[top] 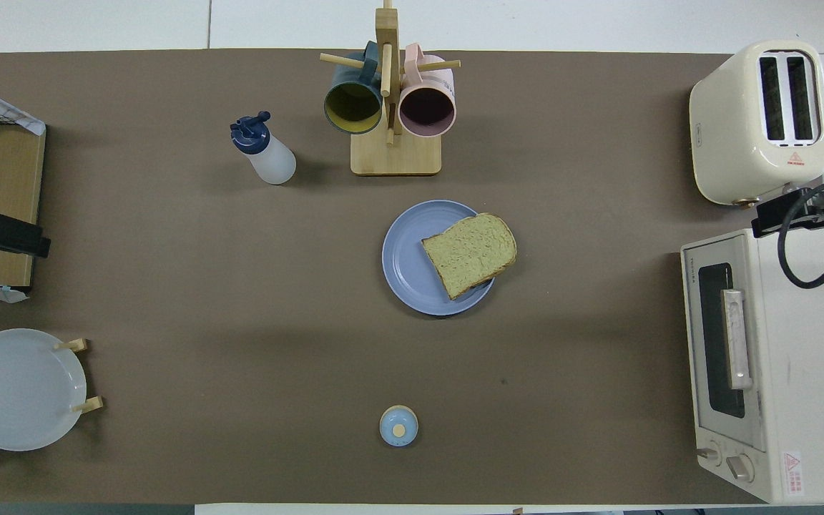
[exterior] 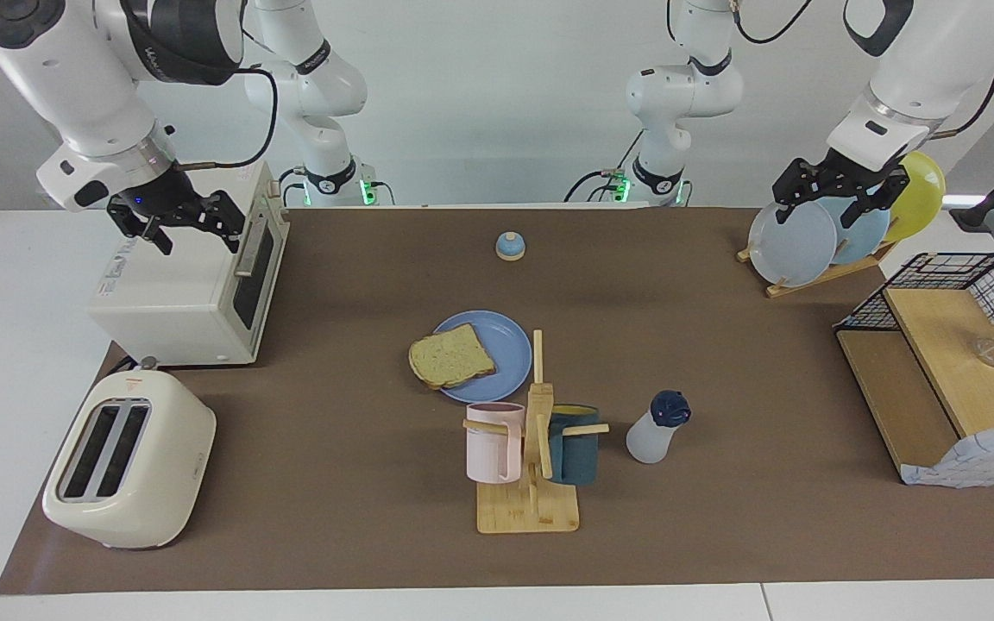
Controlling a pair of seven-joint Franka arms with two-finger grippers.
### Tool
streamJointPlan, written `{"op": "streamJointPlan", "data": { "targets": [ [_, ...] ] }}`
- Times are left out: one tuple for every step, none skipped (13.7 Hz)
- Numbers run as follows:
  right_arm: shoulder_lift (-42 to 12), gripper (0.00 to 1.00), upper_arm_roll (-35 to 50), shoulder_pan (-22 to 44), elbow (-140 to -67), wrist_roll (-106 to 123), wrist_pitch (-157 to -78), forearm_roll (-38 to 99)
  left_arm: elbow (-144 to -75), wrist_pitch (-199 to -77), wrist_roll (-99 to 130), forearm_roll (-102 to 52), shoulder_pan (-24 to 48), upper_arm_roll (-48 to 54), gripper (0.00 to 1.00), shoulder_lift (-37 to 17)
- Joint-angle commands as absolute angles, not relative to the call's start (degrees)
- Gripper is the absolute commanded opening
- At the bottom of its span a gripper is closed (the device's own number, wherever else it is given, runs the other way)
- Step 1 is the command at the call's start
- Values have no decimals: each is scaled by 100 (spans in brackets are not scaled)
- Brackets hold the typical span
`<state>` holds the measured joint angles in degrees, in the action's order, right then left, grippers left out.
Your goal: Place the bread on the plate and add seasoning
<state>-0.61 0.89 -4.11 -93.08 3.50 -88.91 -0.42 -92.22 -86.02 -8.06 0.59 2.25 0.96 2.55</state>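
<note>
The bread (exterior: 451, 356) (top: 471, 254) lies flat on the medium-blue plate (exterior: 501, 341) (top: 408, 268) in the middle of the table, and overhangs its rim toward the right arm's end. The seasoning (exterior: 657, 427) (top: 263, 151) stands upright, farther from the robots than the plate and toward the left arm's end. My left gripper (exterior: 838, 203) (top: 1, 236) hangs open and empty near the wire shelf. My right gripper (exterior: 191, 226) (top: 802, 211) waits open and empty over the toaster oven.
A mug rack (exterior: 530, 483) with a pink and a dark teal mug stands beside the seasoning. A toaster (exterior: 130, 457) and a toaster oven (exterior: 186, 285) fill the right arm's end. A bell (exterior: 510, 246), a plate rack (exterior: 795, 241) and a wire shelf (exterior: 954, 362) are also here.
</note>
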Motion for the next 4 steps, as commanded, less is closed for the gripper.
{"op": "streamJointPlan", "data": {
  "targets": [
    [-9,100,123,-466,-9316,483,-8807,-62,-9325,-8728,-809,-9,290,70,100,308],
    [-9,100,123,-466,-9316,483,-8807,-62,-9325,-8745,-809,-9,290,70,100,316],
    [-9,100,123,-466,-9316,483,-8807,-62,-9325,-8745,-817,-9,290,70,100,316],
    [-9,100,123,-466,-9316,483,-8807,-62,-9325,-8736,-817,-9,290,79,100,325]
  ]
}}
